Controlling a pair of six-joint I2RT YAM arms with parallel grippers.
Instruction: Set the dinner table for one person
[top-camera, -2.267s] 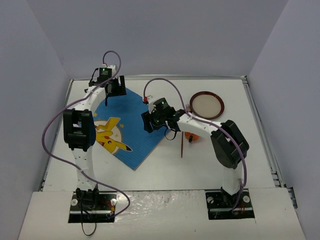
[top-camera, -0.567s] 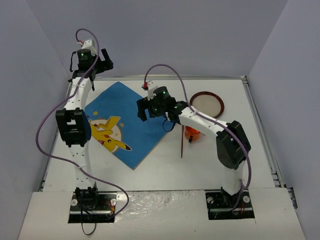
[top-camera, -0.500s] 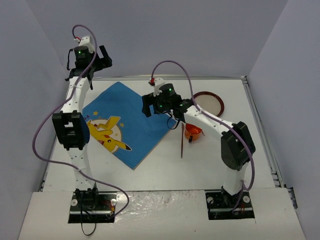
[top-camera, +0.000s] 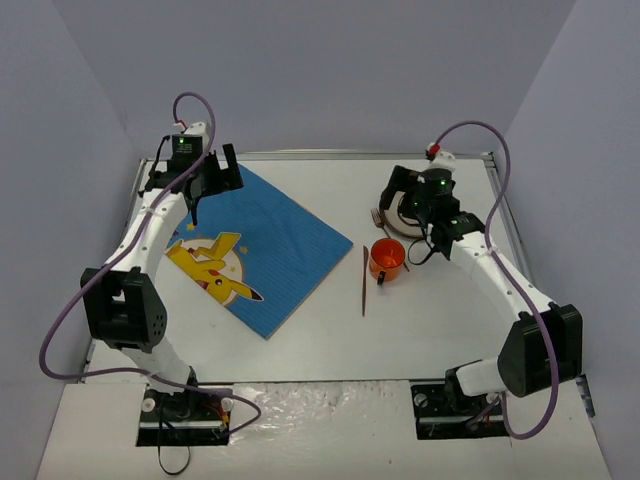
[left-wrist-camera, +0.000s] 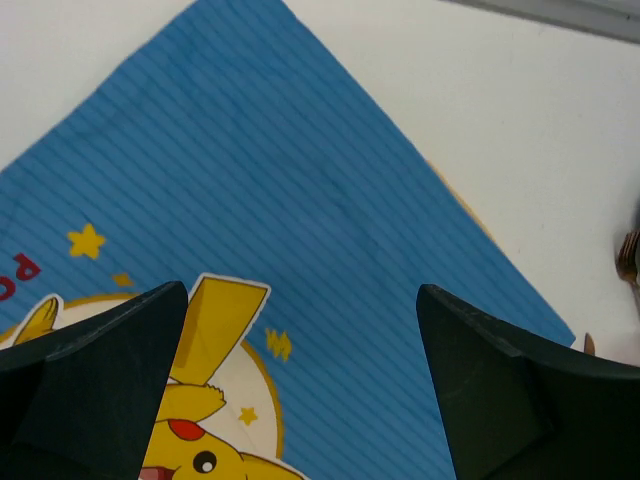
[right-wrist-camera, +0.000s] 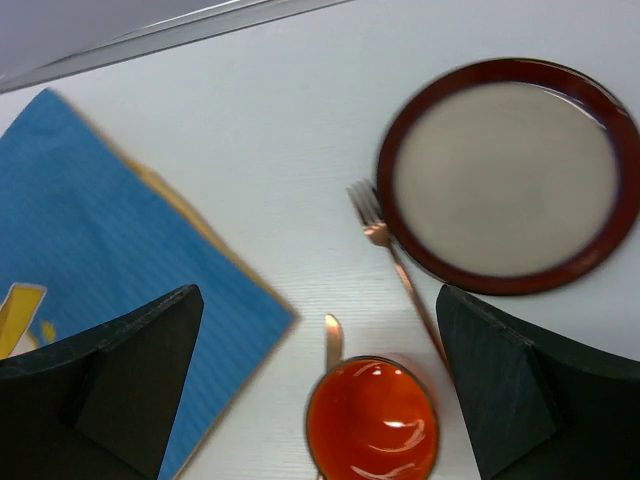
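Nearest you, the white table (top-camera: 430, 330) carries everything, stretching from its near edge back to a thin metal rim along the far and right sides. On its left half you have a blue placemat (top-camera: 290, 250) lying flat and turned like a diamond. One corner points toward you, and a yellow cartoon figure (top-camera: 215, 268) is printed on its left part. Just right of the mat's right corner, and not touching it, a thin brown knife (top-camera: 364, 282) lies on the table running near to far. Beside the knife's far end stands an orange cup (top-camera: 386, 259), upright. Behind the cup a copper-coloured fork (right-wrist-camera: 398, 265) lies slanted, its tines just beside the left rim of a round plate (right-wrist-camera: 505, 175). The plate has a dark red edge and a pale centre, and it sits toward the far right of the table. Your right pincer (right-wrist-camera: 318, 295) hangs above the fork and cup, close to the plate, jaws spread wide with nothing between them. Your left pincer (left-wrist-camera: 300, 292) hovers over the far-left part of the placemat, above the figure's ear, its jaws likewise spread wide and holding nothing.
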